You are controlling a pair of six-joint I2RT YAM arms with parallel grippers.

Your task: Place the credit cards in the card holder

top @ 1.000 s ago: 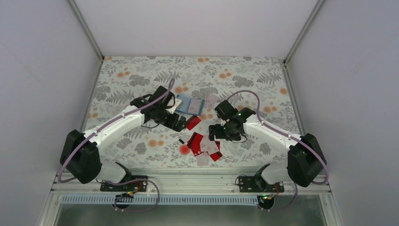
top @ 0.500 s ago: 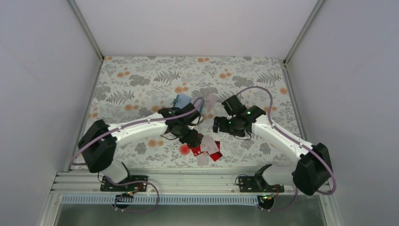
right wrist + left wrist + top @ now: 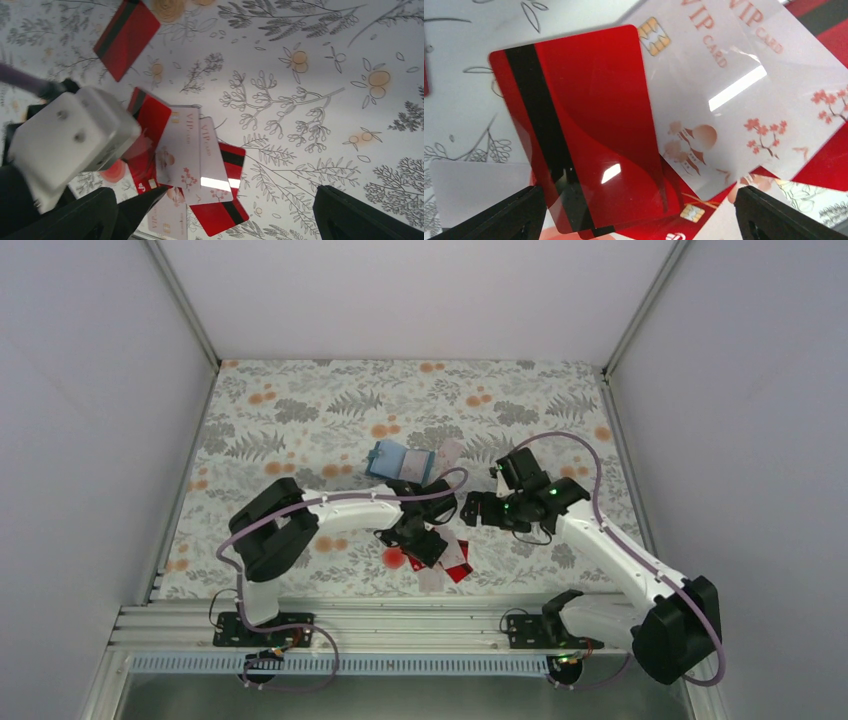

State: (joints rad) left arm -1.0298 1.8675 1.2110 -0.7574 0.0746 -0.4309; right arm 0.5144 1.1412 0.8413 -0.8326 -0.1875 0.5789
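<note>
Floral tabletop (image 3: 300, 410): card pick-up is judged to be the step in hand. The left gripper (image 3: 428, 543) is held wide open and empty, low over the credit cards (image 3: 452, 560), which are overlapped in a heap close to the near edge. The right gripper (image 3: 472, 510) is likewise spread wide and empty, just beside them. The card holder (image 3: 398, 461) lies mid-table, apart from the heap. Next, one card, likely the top red card (image 3: 584, 125), must be pinched by its edges. Finger contact and the holder's opening cannot be made out.
</note>
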